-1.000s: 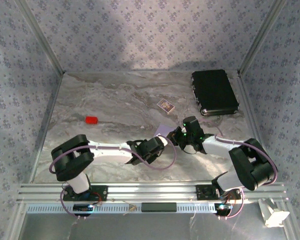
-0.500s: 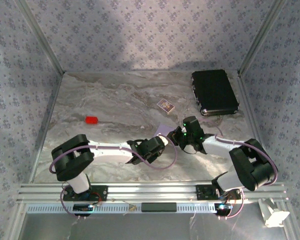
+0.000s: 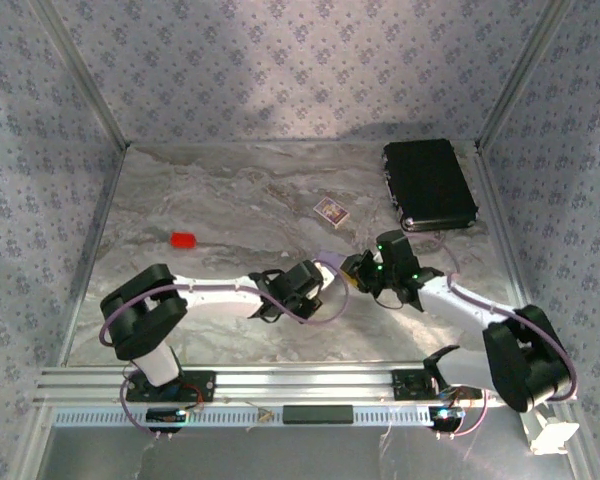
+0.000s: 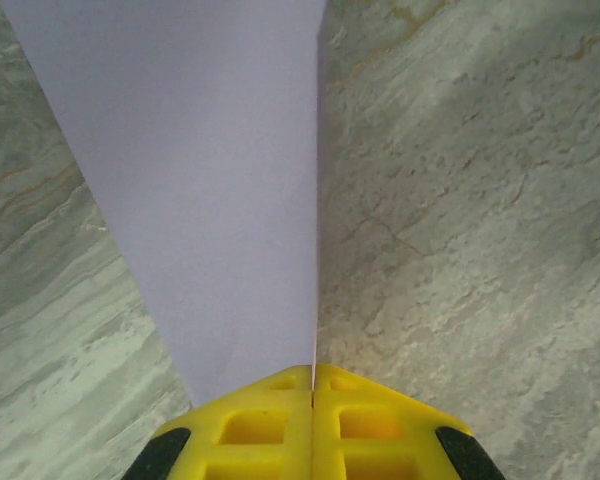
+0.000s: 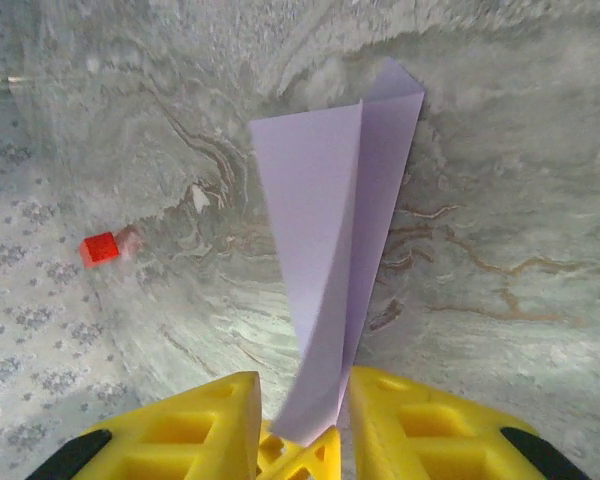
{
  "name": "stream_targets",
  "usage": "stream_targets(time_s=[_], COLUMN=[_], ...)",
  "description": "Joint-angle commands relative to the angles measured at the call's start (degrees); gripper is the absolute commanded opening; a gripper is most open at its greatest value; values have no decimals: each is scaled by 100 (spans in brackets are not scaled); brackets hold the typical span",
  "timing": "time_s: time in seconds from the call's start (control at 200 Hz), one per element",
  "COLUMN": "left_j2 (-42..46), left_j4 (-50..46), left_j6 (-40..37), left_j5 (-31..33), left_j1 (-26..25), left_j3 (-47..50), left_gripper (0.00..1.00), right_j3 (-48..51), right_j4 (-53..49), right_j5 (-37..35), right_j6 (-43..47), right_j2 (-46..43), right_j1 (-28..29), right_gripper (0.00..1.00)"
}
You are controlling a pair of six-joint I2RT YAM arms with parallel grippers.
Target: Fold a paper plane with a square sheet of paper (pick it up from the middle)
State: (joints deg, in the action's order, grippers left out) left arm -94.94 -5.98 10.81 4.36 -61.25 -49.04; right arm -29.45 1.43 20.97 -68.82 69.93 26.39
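The folding looks nearly done. The lilac sheet is already a paper plane (image 5: 325, 230), a slim dart with a crease running down its length and two layers fanning open at the wide end. In the top view it sits on the near side of the black case (image 3: 429, 185) and to that case's left, between the two wrists.

The left pincer (image 4: 312, 385) is clenched on the plane's narrow end. Its yellow fingers meet flush, and the paper runs away from them over the counter (image 4: 480, 200). The right pincer (image 5: 305, 385) is released. Its fingers stand apart on either side of the same narrow end, and the tip of the left pincer pokes in below them. I cannot tell whether the plane's wide end rests on the counter or hangs just above it.

This reads as a handover or a final pinch of the crease. Next, the right pincer would need to close squarely on the fold line just beside the left one's grip. It must catch both layers so that the wings do not splay, and the left pincer should let go before the right one closes.
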Motion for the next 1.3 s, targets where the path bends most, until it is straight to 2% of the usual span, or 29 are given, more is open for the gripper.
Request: stream_targets(time_s=[0.0, 0.155, 0.275, 0.44, 0.495, 0.64, 0.79, 1.069, 1.294], left_j2=[155, 79, -23, -152, -149, -81, -50, -97, -172], left_j4=[247, 507, 675, 664, 642, 424, -78, -408, -607], left_j6=[254, 473, 656, 703, 682, 480, 114, -174, -350], left_j5=[-1148, -1789, -2243, -2395, -2393, -2123, -1408, -542, -125], left_j1=[219, 456, 628, 676, 676, 654, 432, 7, -172], left_j3=[-20, 34, 39, -44, -58, -95, -260, -475, -577], left_gripper=[1, 2, 3, 3, 3, 4, 4, 6, 5], right_j3=[-147, 4, 165, 285, 268, 63, -323, -478, -671], right_j4=[-710, -870, -858, -714, -606, -660, -1069, -1128, -1119], right_j5=[-326, -434, -432, -367, -268, -80, -76, -155, -67], right_j6=[359, 361, 327, 341, 365, 385, 334, 114, 120], right_j2=[-369, -787, -1008, -1148, -1127, -861, -408, 112, 413], right_j1=[-111, -255, -332, -379, -367, -341, -221, -91, -12], right_gripper=[31, 37, 38, 38, 42, 49, 53, 54, 50])
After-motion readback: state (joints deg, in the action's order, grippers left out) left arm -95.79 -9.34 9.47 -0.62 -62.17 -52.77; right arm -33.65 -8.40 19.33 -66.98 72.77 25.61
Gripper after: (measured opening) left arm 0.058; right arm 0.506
